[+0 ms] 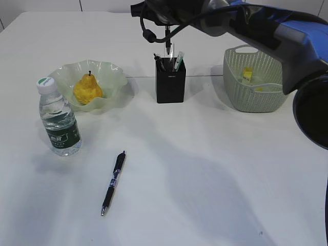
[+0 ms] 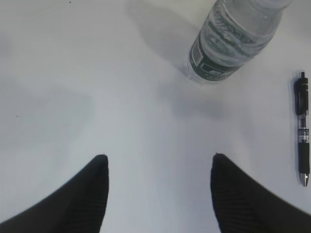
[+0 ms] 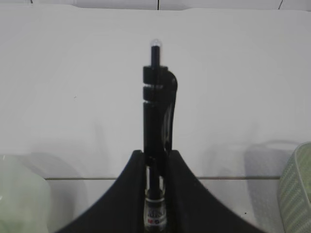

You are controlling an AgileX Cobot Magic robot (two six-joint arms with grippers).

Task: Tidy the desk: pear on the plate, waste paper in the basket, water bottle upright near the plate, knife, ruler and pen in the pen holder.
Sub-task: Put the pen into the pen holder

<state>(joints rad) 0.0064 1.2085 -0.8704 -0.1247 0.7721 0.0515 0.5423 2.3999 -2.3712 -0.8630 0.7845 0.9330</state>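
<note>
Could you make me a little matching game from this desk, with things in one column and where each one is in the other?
Things:
1. pear
2. water bottle
3. pen on the desk
4. pen in the right gripper

Places:
a. clamped above the pen holder
b. lying flat on the desk
c. standing upright beside the plate
d. on the plate

Pairs: 1-d, 2-c, 3-b, 4-a

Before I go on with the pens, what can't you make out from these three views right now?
- Right claw: exterior view, hidden behind its arm; the held pen's tip, though, is visible just above the pen holder.
- Basket contents: only small yellow bits show, too small to identify.
- Left claw: outside the exterior view.
- Holder contents: too small to separate.
</note>
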